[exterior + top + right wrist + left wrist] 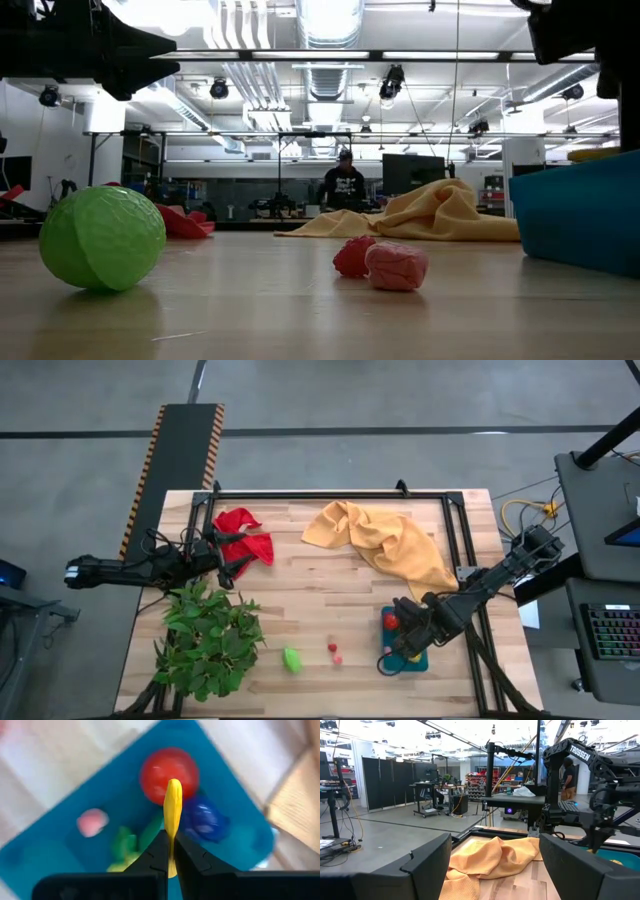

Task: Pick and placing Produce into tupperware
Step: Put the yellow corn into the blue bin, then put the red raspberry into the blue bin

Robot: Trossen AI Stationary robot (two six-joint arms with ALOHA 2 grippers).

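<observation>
We have the right pincer clamped on a thin yellow piece above the teal tupperware at the bench's near right (red ball already inside); released off-centre, it may bounce out, while the left pincer waits wide at far left

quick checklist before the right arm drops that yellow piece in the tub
1. Right gripper shut on the yellow piece: ok.
2. Yellow piece above the teal tupperware: ok.
3. Room inside beside the red ball, purple piece and pink piece: ok.
4. Left gripper open, away by the red cloth: ok.
5. All produce packed: not ok, the lime green piece and small red and pink pieces lie on the table.
</observation>
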